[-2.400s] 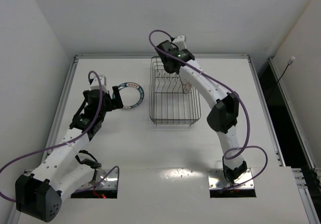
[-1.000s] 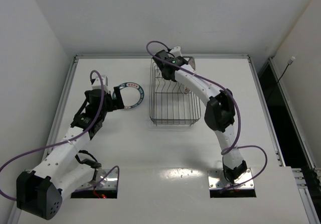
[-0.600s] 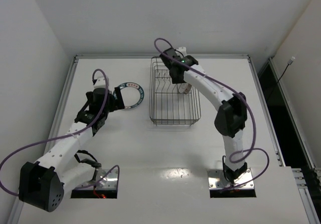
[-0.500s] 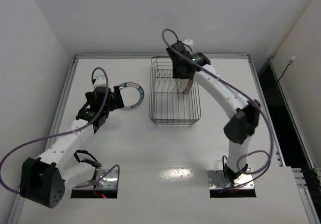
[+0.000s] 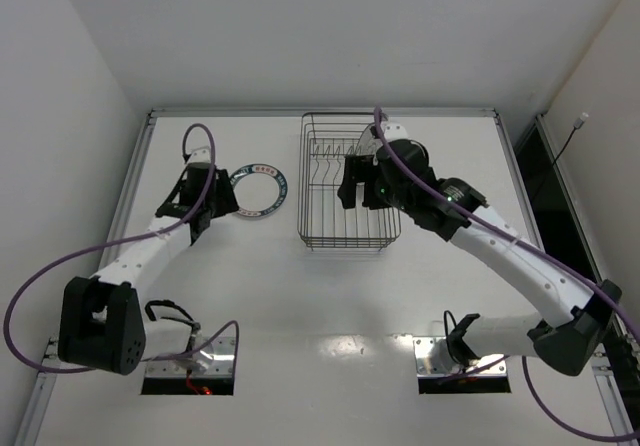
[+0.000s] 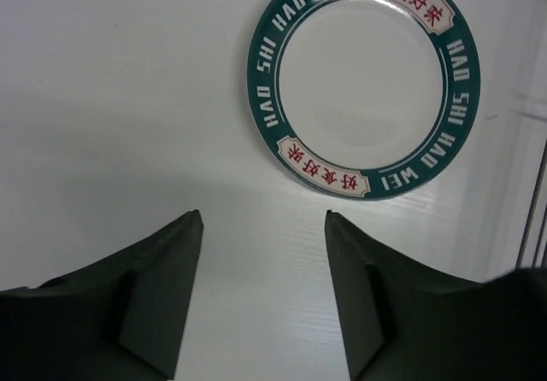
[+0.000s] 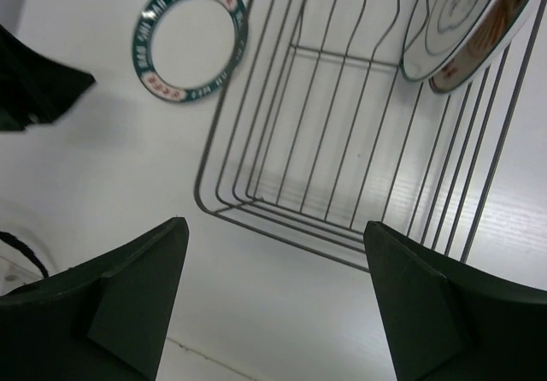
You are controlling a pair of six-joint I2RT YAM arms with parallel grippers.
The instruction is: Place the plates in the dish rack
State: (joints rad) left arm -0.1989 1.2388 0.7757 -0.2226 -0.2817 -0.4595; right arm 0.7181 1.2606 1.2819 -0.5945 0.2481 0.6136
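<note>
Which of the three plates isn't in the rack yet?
The green-rimmed plate, lying flat left of the rack; the white plate and orange-patterned plate stand on edge inside it.

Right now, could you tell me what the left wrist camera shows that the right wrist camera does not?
Only the left wrist view: the teal-rimmed plate close enough to read HAO SHI WEI on its rim, with the open left gripper short of it. Only the right wrist view: the inside of the dish rack, with the white plate and the orange-red plate standing on edge at one end, beyond the open right gripper. Both: the teal-rimmed plate lying flat on the table, outside the rack.
</note>
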